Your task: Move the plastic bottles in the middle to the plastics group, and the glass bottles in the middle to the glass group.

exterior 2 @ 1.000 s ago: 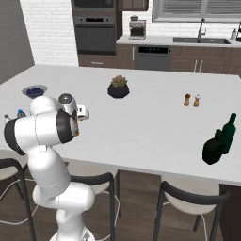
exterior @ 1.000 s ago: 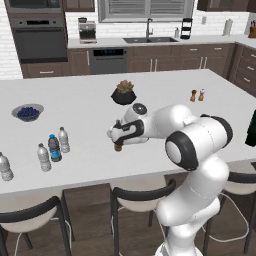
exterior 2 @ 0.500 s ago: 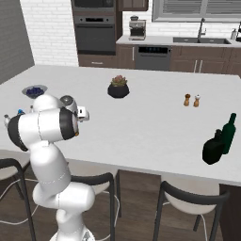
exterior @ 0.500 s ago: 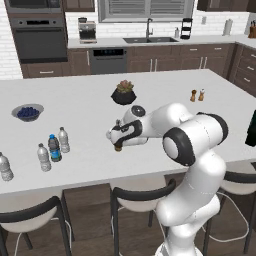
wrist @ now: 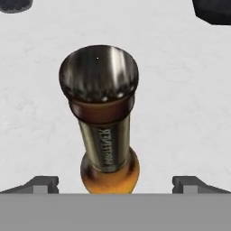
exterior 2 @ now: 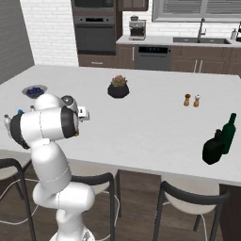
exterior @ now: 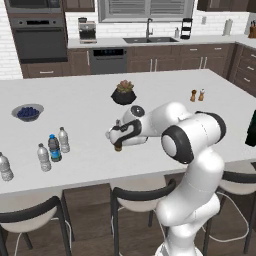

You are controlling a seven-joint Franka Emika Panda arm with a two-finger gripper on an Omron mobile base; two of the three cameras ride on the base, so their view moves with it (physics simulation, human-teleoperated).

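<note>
On the white island counter (exterior: pixel 165 85), far left, a clear ribbed plastic water bottle with a dark grey cap (exterior: pixel 5 167) stands alone near the front edge. Behind it sits a grey bowl (exterior: pixel 27 112) holding dark blue berries. Just to the right stand three small bottles close together: a clear ribbed one (exterior: pixel 44 157), a dark bottle with blue label and blue cap (exterior: pixel 54 148) just beside it, and another clear ribbed one (exterior: pixel 63 139). Their contents cannot be judged.

At mid-counter a slim amber-brown glass bottle with a long neck (wrist: pixel 105 131) stands upright beneath the white arm's gripper (exterior: pixel 118 136). The hand view looks down on its metallic cap, with the two finger tips (wrist: pixel 43 184) spread wide on either side, touching nothing. A dark pot holding a small plant (exterior: pixel 123 94) sits behind, with two small shakers (exterior: pixel 197 95) further right. At the far right stand two dark green glass bottles (exterior 2: pixel 220 140).

Compared with a second ago, the bottles lie unchanged; the arm's elbow has shifted slightly.

From the left base view, the hand hides most of the amber bottle, leaving only its base and the tip of its neck visible.
</note>
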